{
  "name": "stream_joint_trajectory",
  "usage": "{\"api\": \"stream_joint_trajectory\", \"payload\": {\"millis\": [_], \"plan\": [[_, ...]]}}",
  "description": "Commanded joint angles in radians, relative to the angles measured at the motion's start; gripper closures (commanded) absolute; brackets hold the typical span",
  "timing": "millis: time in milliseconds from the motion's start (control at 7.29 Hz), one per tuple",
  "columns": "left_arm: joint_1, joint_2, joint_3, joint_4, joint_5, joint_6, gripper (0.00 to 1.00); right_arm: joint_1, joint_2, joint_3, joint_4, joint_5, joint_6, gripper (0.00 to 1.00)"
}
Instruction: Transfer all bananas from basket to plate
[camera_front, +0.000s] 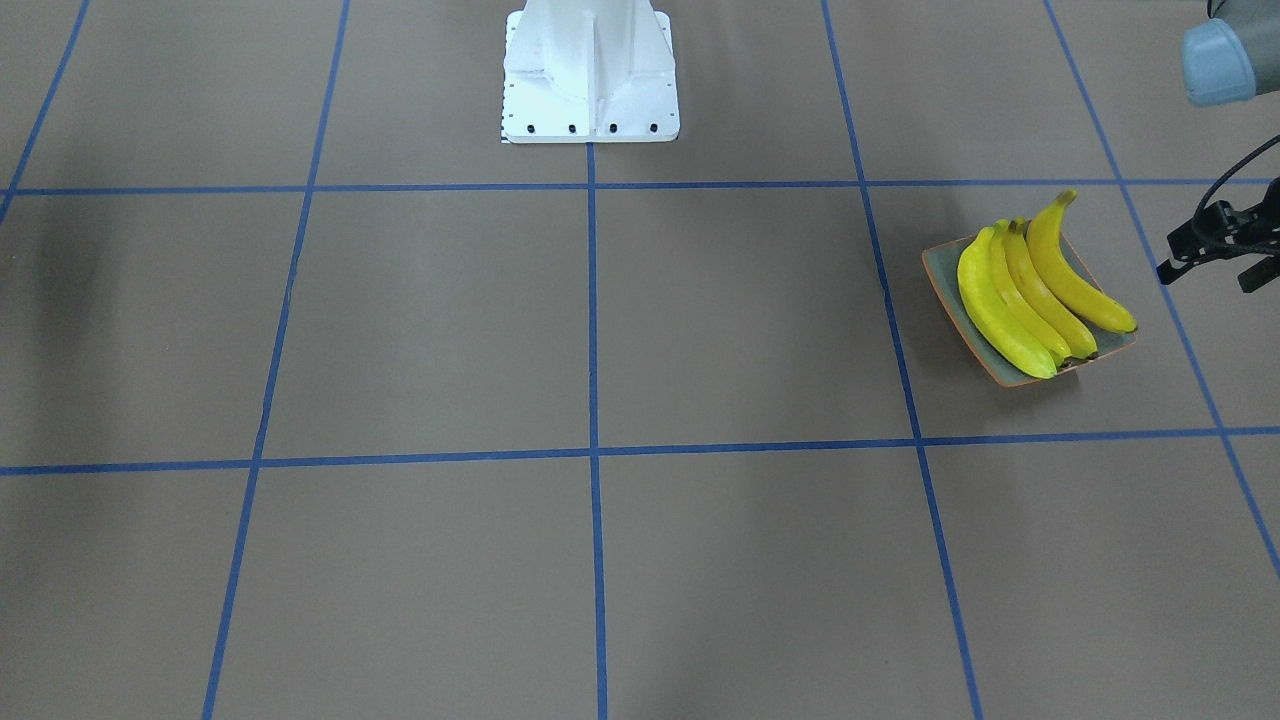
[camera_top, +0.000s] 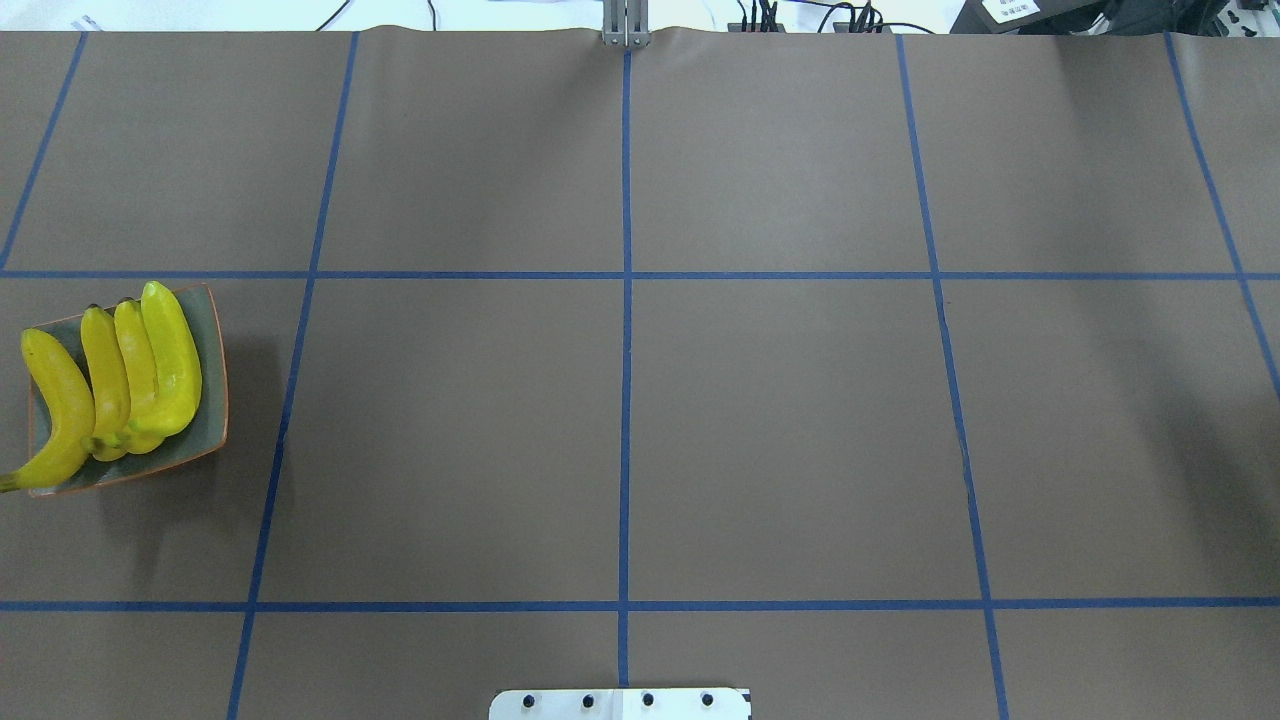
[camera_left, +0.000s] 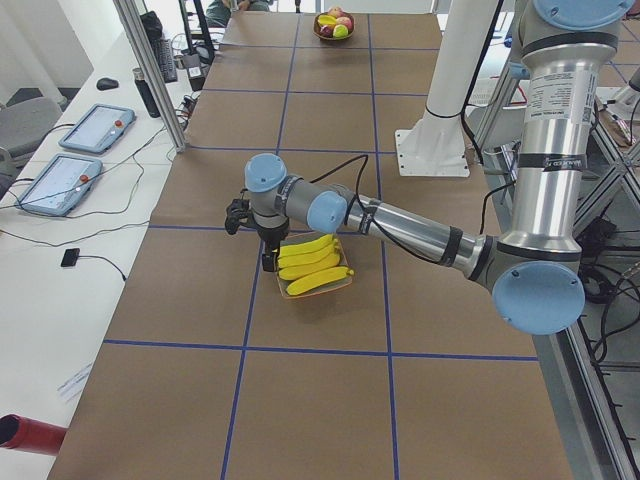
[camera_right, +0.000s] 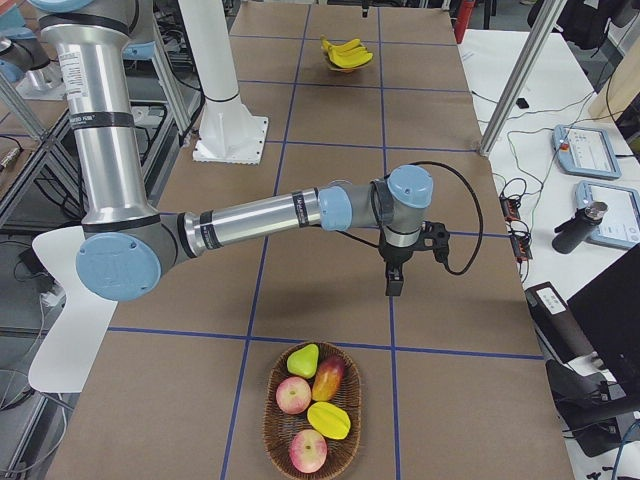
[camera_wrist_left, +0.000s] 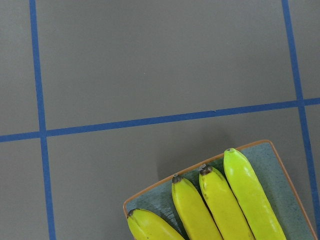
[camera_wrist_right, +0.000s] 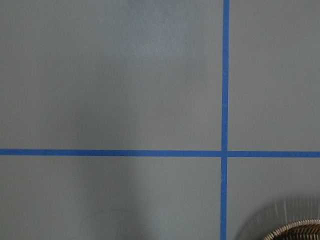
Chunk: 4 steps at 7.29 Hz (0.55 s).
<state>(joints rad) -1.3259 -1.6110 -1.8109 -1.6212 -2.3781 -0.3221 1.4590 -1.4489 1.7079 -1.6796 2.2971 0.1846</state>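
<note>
On plate (camera_top: 213, 385), table's left end: four bananas (camera_top: 110, 385) side by side; basket (camera_right: 268, 420) holds none. Left gripper (camera_left: 268, 262): jaws open; right gripper (camera_right: 394, 285): jaw state unreadable. I'd raise left straight up, not nudging the plate.

We observe a long counter (camera_top: 780, 400) covered in brown paper and divided into rectangles by blue tape lines (camera_top: 626, 300). Along one long edge runs a white side desk (camera_left: 40, 320), which carries two blue-framed tablets (camera_left: 95, 128). Aluminium posts (camera_left: 150, 70) stand between the desk and the counter. A grey chair (camera_left: 25, 120) sits beside the desk. We note even lighting with soft shadows.
</note>
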Motion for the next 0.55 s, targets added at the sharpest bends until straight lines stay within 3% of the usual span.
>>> {"api": "stream_joint_trajectory", "payload": {"millis": [0,412], "plan": [[-0.025,-0.004,0.056,-0.006,-0.012,-0.003,0.0,0.018,-0.021,0.021,0.0,0.022,-0.004,0.0],[-0.027,-0.006,0.059,-0.005,-0.01,0.0,0.0,0.018,-0.045,0.032,0.005,0.038,-0.004,0.0]]}}
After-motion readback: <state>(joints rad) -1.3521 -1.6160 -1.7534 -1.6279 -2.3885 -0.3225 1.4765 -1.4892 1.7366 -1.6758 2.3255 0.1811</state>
